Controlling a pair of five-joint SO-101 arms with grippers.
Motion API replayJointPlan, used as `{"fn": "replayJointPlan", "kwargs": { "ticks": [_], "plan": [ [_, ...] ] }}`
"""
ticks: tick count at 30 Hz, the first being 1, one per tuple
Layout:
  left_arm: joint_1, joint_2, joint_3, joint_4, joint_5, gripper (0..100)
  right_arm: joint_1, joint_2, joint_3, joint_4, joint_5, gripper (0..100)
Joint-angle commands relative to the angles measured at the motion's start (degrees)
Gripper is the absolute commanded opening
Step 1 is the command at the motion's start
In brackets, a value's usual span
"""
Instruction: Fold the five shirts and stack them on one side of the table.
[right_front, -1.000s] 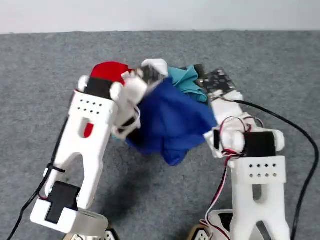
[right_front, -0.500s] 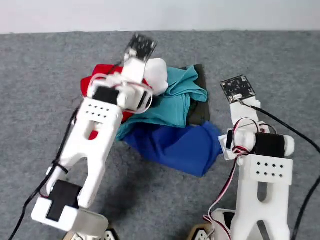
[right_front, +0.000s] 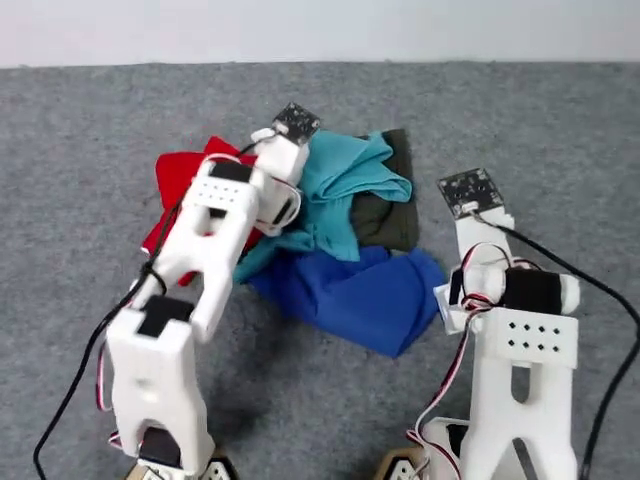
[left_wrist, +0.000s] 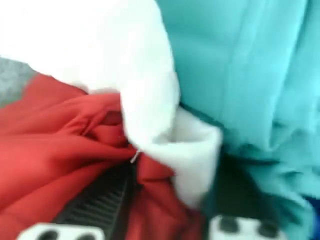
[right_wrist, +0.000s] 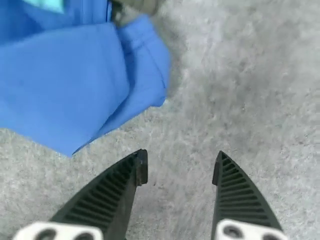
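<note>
Loosely heaped toward the far edge of the grey carpeted worktop (right_front: 560, 110), the shirts lie crumpled and unfolded. A red cotton shirt (right_front: 175, 180) sits on the side toward the left edge. A teal shirt (right_front: 345, 180) drapes over a dark olive shirt (right_front: 395, 220), and a royal-blue shirt (right_front: 360, 295) lies closest to the near edge. A white shirt (left_wrist: 145, 100) is wedged between red and teal. The left arm (right_front: 215, 220) is down in that spot, and I cannot tell whether it grips any cloth. The right arm's fingers (right_wrist: 125, 185) gape wide, holding nothing, above bare worktop just beside the royal-blue shirt's corner.
</note>
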Motion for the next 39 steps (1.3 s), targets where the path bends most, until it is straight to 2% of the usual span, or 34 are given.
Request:
{"fn": "replayJointPlan", "kwargs": {
  "ticks": [1, 5, 10, 14, 18, 25, 27, 31, 39],
  "plan": [
    [-8.62, 4.92, -13.41, 10.90, -0.09, 4, 0.66, -1.27, 0.09, -1.10, 0.00, 22.1],
    [-17.58, 5.01, -29.58, 25.67, 2.29, 4, 0.57, -1.27, 0.09, -1.10, 0.00, 22.1],
    [-31.65, 5.01, -52.18, 38.42, 6.68, 4, 0.48, -1.27, 0.18, -1.10, 0.00, 22.1],
    [-42.46, 5.01, -62.81, 38.33, 8.53, 4, 0.40, -1.27, 0.26, -1.10, 0.00, 22.0],
    [-48.44, 4.92, -64.57, 38.33, 8.88, 4, 0.40, -1.19, 0.26, -1.10, 0.00, 22.0],
    [-49.14, 4.92, -60.88, 38.33, 8.88, 5, 0.40, -0.75, 0.35, -1.10, 0.00, 22.1],
    [-48.00, 4.92, -58.59, 38.33, 8.88, 10, 0.40, -0.66, 0.35, -1.10, 0.00, 22.2],
    [-44.66, 4.92, -52.35, 38.42, 8.88, 27, 0.40, -0.66, 0.35, -1.10, 0.00, 22.3],
    [-41.41, 4.75, -43.65, 38.42, 8.62, 41, 0.40, -0.66, 0.44, -1.10, 0.00, 22.3]
  ]
}}
